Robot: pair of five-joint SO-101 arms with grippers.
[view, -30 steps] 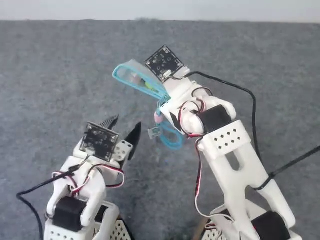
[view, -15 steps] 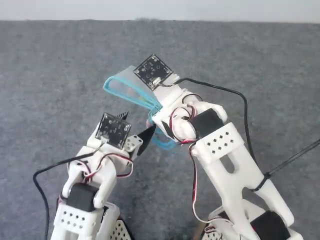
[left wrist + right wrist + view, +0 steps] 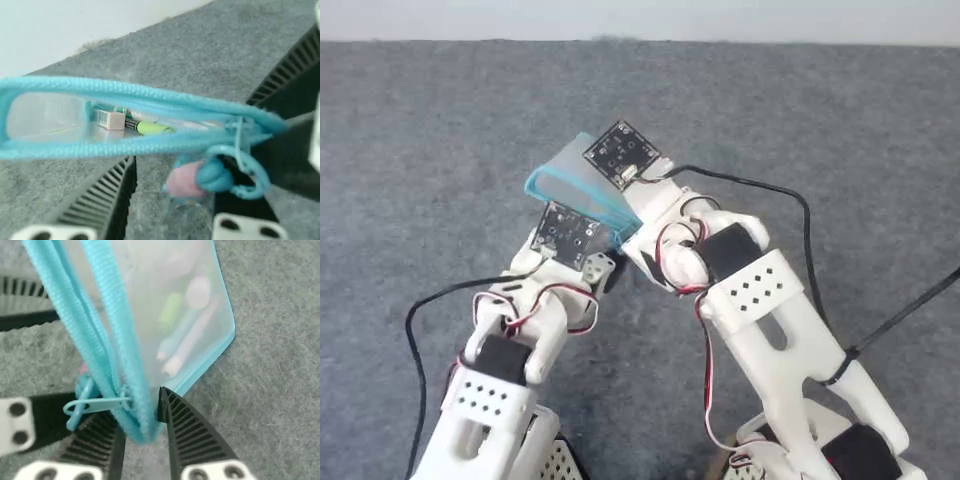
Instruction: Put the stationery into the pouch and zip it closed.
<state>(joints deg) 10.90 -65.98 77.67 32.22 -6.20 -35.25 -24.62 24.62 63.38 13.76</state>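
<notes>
A clear pouch [image 3: 560,180] with a light-blue zipper hangs above the grey mat, its mouth open. My right gripper [image 3: 142,415] is shut on the pouch's [image 3: 165,300] zipper end. Pens [image 3: 185,340] show through its wall. In the left wrist view an eraser [image 3: 109,119] and a green pen [image 3: 150,128] lie inside the pouch [image 3: 125,95]. My left gripper [image 3: 182,170] is open, and the zipper pull with its pink charm [image 3: 182,182] hangs between its jaws. From above, the left gripper [image 3: 608,270] sits right beside the right arm's wrist.
A grey felt mat [image 3: 440,120] covers the table, with a pale wall along the far edge. The two arms crowd together at the middle. Black cables [image 3: 415,340] trail from both wrist cameras.
My left arm has moved forward and right until its open jaws straddle the zipper pull. The right arm has carried the pouch a little to the left.
</notes>
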